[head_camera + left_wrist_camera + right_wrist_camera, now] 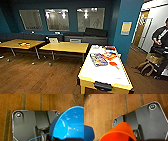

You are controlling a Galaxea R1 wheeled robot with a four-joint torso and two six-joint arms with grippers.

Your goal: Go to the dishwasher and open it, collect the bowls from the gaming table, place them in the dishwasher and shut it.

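Two bowls show close up in the wrist views, each hanging over brown wooden floor (32, 101) with nothing beneath it. In the left wrist view the blue bowl (70, 124) sits right against the arm's dark plate, its hollow turned to the camera. A dark edge crosses its rim at the picture's border, so the left jaws look closed on that rim, though little of the grip itself shows. In the right wrist view the orange-red bowl (120, 132) rests tilted against the other dark plate in the same way. The right jaws seem to clasp it at a rim that is mostly hidden. A blue shape (88, 132) lies just beside it — too cut off to name.

The head view looks down on the gaming table (107, 75), a long bench with a white top and yellow frame, its dark slot (103, 85) at the near end. Colourful board-game boxes (98, 59) lie on its far half, and a small orange-red item (113, 64) lies near them, too blurred to identify. Two yellow-topped desks (65, 46) stand to the left before a teal wall with glass panels (57, 19). At the right a person (161, 37) stands in a doorway — a brown bag (146, 68) sits on the floor nearby.
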